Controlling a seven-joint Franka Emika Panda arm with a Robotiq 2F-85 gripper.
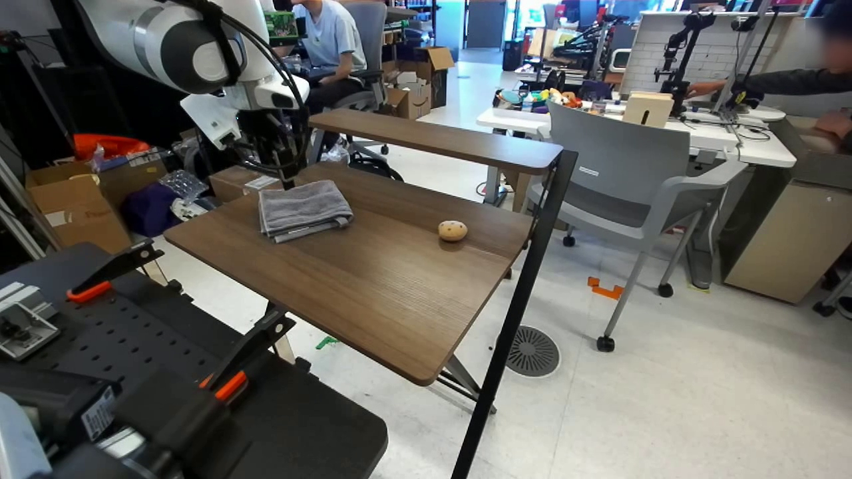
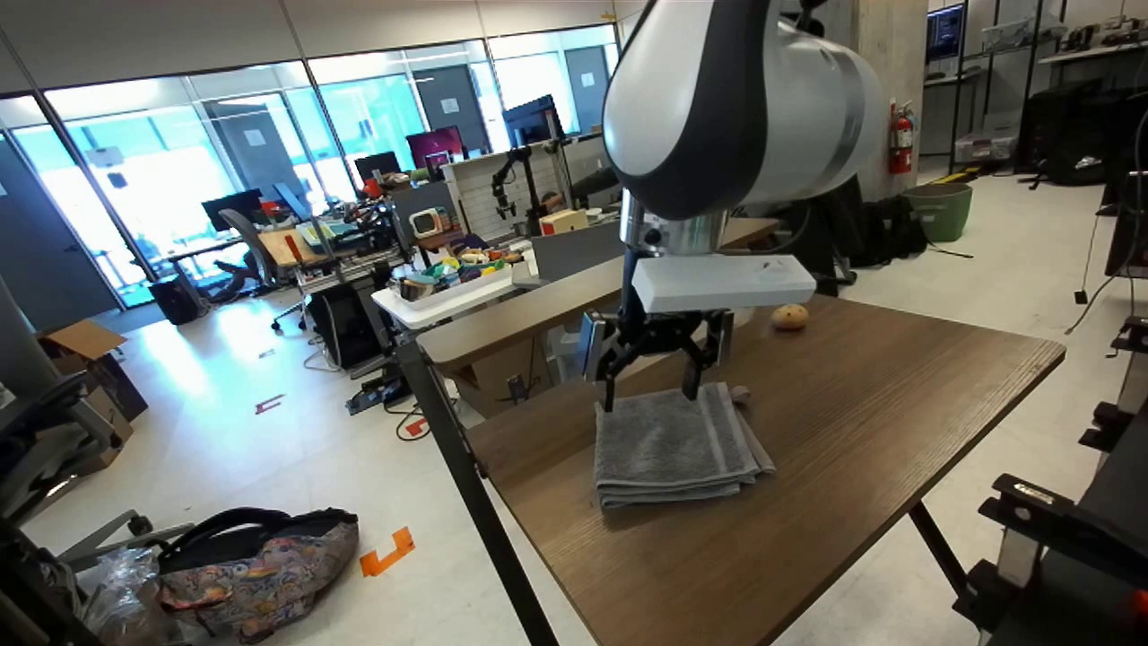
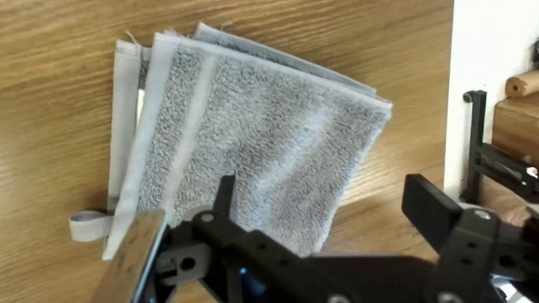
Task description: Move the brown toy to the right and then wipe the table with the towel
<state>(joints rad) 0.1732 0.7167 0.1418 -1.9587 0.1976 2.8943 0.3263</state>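
In an exterior view: folded grey towel (image 1: 305, 207) on brown worktop (image 1: 386, 293); brown toy (image 1: 452, 231) on it too, well apart from towel, nr the end w/ the black leg (image 1: 514, 313). In an exterior view: fingers (image 2: 693, 377) spread wide, tips down by towel's edge, can't tell if touching; white arm (image 2: 807, 117) above, toy further back. Wrist view: 1 finger over towel, 1 past its edge, over wood; towel layers offset, small loop sticking out.
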